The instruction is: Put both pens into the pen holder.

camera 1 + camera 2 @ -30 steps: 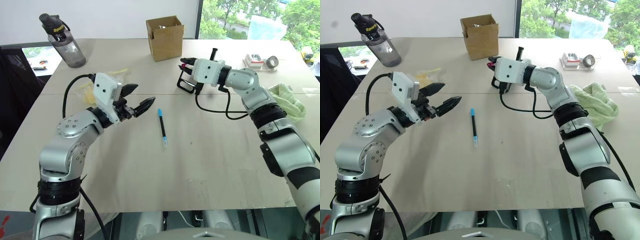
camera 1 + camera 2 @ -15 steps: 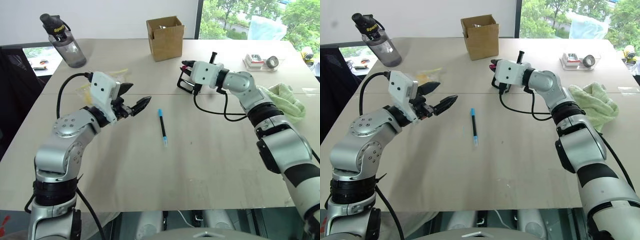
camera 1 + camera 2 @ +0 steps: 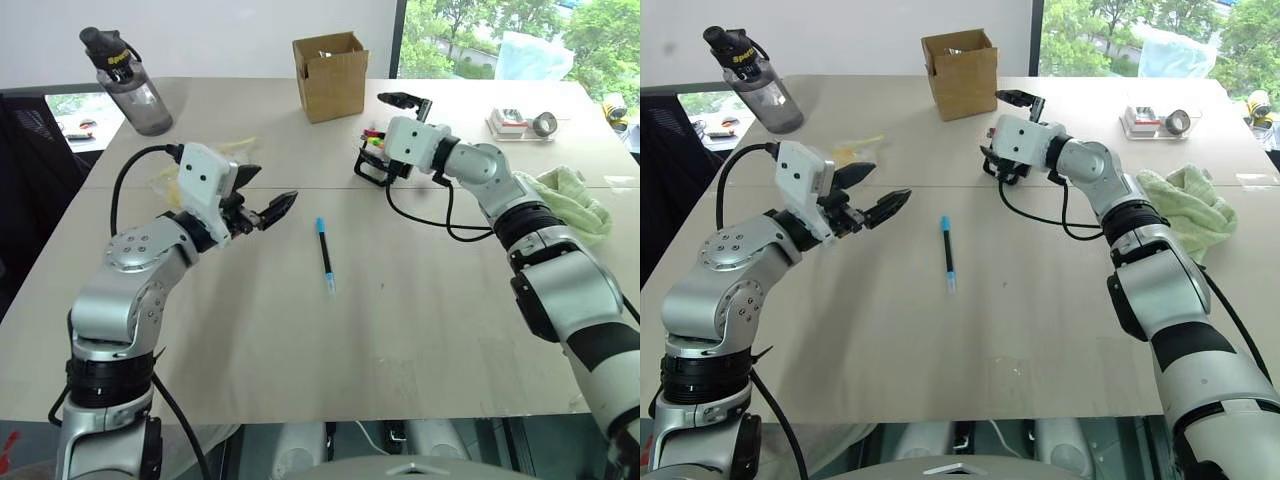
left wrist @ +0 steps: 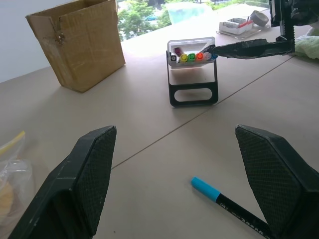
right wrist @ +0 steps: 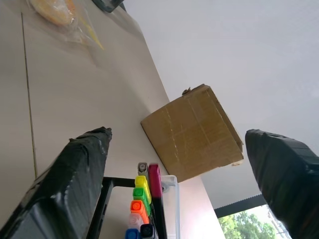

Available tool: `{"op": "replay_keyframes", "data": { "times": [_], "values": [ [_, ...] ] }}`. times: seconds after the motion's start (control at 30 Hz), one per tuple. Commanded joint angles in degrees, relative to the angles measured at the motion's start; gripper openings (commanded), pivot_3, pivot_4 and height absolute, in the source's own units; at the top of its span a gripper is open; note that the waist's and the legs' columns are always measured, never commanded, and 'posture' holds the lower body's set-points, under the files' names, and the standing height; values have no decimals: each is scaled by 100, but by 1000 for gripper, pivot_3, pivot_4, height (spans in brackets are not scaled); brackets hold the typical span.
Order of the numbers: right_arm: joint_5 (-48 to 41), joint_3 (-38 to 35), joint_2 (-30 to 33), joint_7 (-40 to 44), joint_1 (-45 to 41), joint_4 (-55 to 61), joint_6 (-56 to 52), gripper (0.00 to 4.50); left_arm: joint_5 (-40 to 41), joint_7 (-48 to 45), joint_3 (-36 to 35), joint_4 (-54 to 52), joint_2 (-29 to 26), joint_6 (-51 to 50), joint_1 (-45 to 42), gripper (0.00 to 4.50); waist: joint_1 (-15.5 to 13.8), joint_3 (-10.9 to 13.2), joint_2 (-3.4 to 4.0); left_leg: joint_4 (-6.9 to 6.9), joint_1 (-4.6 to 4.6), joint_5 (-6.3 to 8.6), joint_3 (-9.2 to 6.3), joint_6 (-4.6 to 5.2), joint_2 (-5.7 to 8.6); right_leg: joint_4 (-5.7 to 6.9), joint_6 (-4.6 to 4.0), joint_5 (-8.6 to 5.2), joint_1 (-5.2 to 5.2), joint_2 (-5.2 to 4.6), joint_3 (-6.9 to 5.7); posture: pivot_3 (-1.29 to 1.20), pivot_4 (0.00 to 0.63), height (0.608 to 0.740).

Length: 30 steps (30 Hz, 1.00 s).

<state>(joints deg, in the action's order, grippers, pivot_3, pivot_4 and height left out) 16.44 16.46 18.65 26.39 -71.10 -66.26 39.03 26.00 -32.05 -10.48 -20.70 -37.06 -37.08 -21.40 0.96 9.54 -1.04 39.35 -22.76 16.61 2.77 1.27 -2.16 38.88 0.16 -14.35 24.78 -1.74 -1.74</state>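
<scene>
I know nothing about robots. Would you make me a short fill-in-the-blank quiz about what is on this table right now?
1. The pen lying alone on the table has ____ ends.
2. The right gripper is over the pen holder with its fingers ____.
3. Beyond the pen holder stands a brown ____ box.
4. The green cloth lies on the robot's ____ side of the table.

Missing words: blue; open; cardboard; right

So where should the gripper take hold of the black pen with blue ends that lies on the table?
Grip the black pen with blue ends at mid-barrel, from above, fingers across it: it lies flat on the table, so only its top and sides are free.
</scene>
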Motion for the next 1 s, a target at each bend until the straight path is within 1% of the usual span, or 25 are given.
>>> {"op": "replay_keyframes", "data": {
  "times": [0.03, 0.13, 0.2, 0.23, 0.27, 0.33, 0.4, 0.43, 0.53, 0.63, 0.73, 0.8, 0.87, 0.9, 1.0],
  "values": [
    [-121, -227, 97, -27, -184, 132, 109, 4444, -38, -17, -4, -27, -1, 138, -93, 3973, -1, 0, 0, 0, 0, 0, 0, 0, 0, 0, 0, 0, 0, 0, 0, 0, 150, 736],
    [-544, -473, 65, 440, 2, 367, -73, 4444, 15, 2, 18, -26, 77, 59, -39, 3973, 0, 0, 0, 0, 0, 0, 0, 0, 0, 0, 0, 0, 0, 0, 0, 0, 150, 736],
    [-1052, -718, 7, 1025, 280, 751, -440, 4444, 83, 48, 86, -89, 183, -77, 30, 3973, -4, 0, 0, 0, 0, 0, -1, 0, 0, -1, 0, 0, 0, 0, 0, 0, 150, 736],
    [-1397, -817, -16, 1453, 533, 1144, -845, 4444, 113, 151, 122, -120, 286, -200, 56, 3973, -6, 0, 0, 0, 0, 0, 0, 0, 0, 0, 0, 0, -1, 0, 0, 0, 150, 736],
    [-1705, -880, -18, 1826, 807, 1595, -1274, 4444, 127, 258, 163, -148, 380, -327, 76, 3973, -14, -2, -1, -1, 0, 0, -1, 0, -1, -1, 0, 0, -2, 0, -1, 0, 150, 736],
    [-2482, -823, 197, 2689, 1806, 3210, -2632, 4444, 162, 510, 370, -235, 646, -680, 161, 3973, -44, -3, -2, 1, -1, 0, -2, 1, -1, 0, 1, 0, -4, -3, -2, 0, 150, 736],
    [-2890, -777, 455, 3070, 2576, 4462, -3580, 4444, 177, 752, 482, -267, 881, -967, 191, 3973, -97, -3, -2, 0, -7, 1, -11, 3, -2, -3, 2, 1, -10, -8, -12, 0, 150, 736],
    [-2983, -784, 552, 3126, 2823, 4879, -3892, 4444, 172, 859, 501, -271, 968, -1073, 189, 3973, -112, -1, 1, 2, -14, 2, -11, 3, -2, -3, 3, 0, -9, -10, -12, 0, 150, 736],
    [-3747, -1065, 972, 3163, 3963, 6510, -5188, 4444, -320, 1343, 1123, -306, 1204, -1317, 257, 3973, -152, -1, 4, 5, -12, 2, -9, 5, 2, 2, 3, 1, -5, -14, -9, 0, 150, 736],
    [-4463, -1449, 1429, 3114, 5014, 7736, -6111, 4444, -356, 1660, 1371, -542, 1587, -1513, 397, 3973, -172, -3, 3, 4, 2, 11, -12, 20, 2, 6, 3, 1, -13, -11, -10, 0, 150, 736],
    [-4811, -1832, 1819, 3130, 6050, 8488, -6440, 4444, -587, 2104, 1449, -712, 1786, -1866, 588, 3973, -171, -4, 1, 4, 8, 15, -15, 26, 2, 3, 2, 0, -22, -9, -11, 0, 150, 736],
    [-5031, -2108, 1852, 2991, 6558, 8840, -6518, 4444, -642, 2314, 1414, -812, 1888, -2135, 710, 3973, -155, -4, 1, 3, 14, 16, -15, 28, 3, 3, 2, 0, -26, -7, -9, 0, 150, 736],
    [-5173, -2317, 1793, 2824, 6887, 9072, -6524, 4444, -688, 2390, 1474, -847, 1996, -2151, 787, 3973, -134, -4, 2, 3, 18, 16, -13, 28, 2, 5, 2, 0, -27, 0, -3, 0, 150, 736],
    [-5182, -2369, 1780, 2727, 7015, 9170, -6543, 4444, -645, 2433, 1469, -844, 2141, -2191, 814, 3973, -128, -4, 2, 4, 21, 16, -13, 28, 2, 6, 2, 0, -28, 3, 0, 0, 150, 736],
    [-5180, -2424, 1729, 2471, 7204, 9366, -6593, 4444, -748, 2633, 1574, -689, 2430, -2304, 812, 3973, -166, -4, -2, 4, 57, 16, -15, 29, 3, 0, 3, -2, -64, 12, 5, 0, 150, 736]
  ]
}}
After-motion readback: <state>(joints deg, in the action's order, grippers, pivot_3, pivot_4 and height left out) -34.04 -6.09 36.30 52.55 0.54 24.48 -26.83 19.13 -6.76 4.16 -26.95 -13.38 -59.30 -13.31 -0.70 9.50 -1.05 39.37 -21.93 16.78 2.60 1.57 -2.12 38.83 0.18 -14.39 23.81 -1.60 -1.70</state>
